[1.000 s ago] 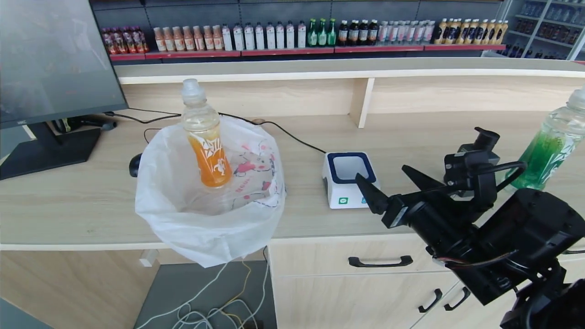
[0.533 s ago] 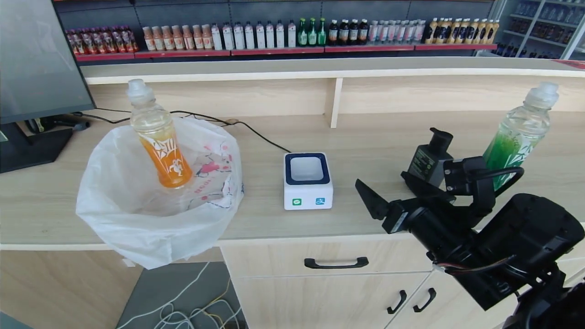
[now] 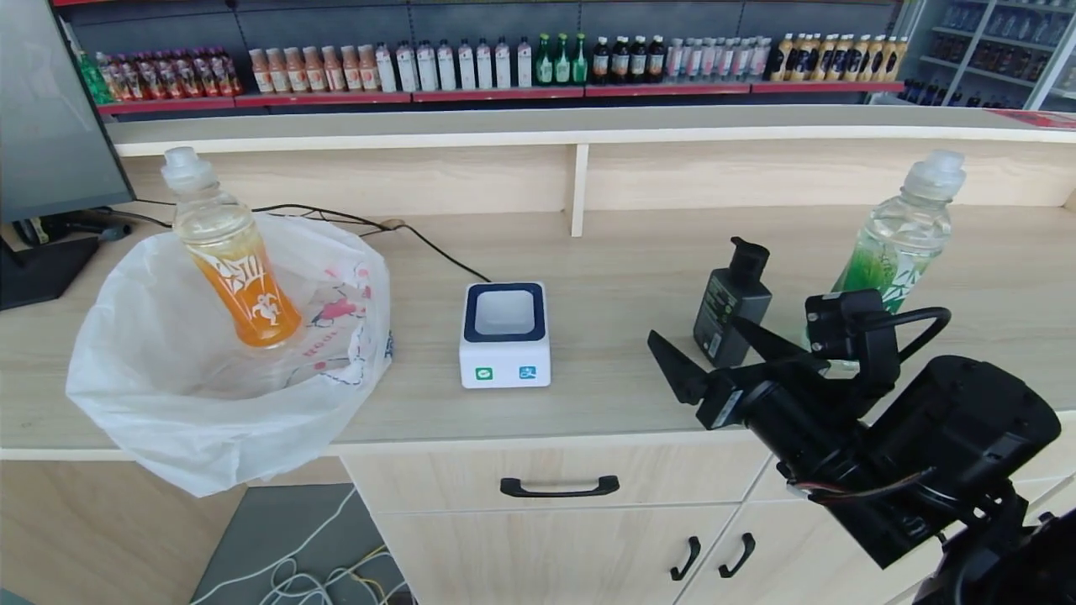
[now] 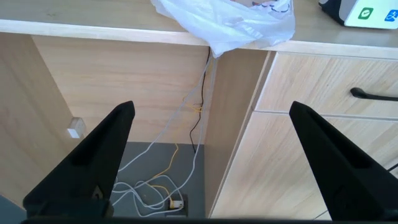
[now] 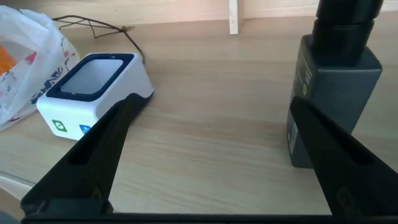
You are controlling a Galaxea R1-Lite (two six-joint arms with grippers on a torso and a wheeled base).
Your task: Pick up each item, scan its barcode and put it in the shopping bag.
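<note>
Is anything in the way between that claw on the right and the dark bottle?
Nothing visible does. The open right gripper hangs just short of the dark bottle, with only bare counter between them; the scanner stands off to the side.

We see a right arm [image 3: 967, 437] cased wholly in matte black, swelling into a bulky rounded housing, with a boxy black camera block [image 3: 841, 323] on top, a black cable [image 3: 925, 312] looping out of that block, and thin red and pale wires [image 3: 841, 497] showing at the joint underneath. Its right gripper [image 3: 691, 328] carries two flat, wedge-shaped black fingers [image 5: 87, 165] tapering to points. We find the left gripper [image 4: 211, 107] built alike, its plain black fingers [image 4: 93, 162] broad at the base and narrowing toward the tip.
</note>
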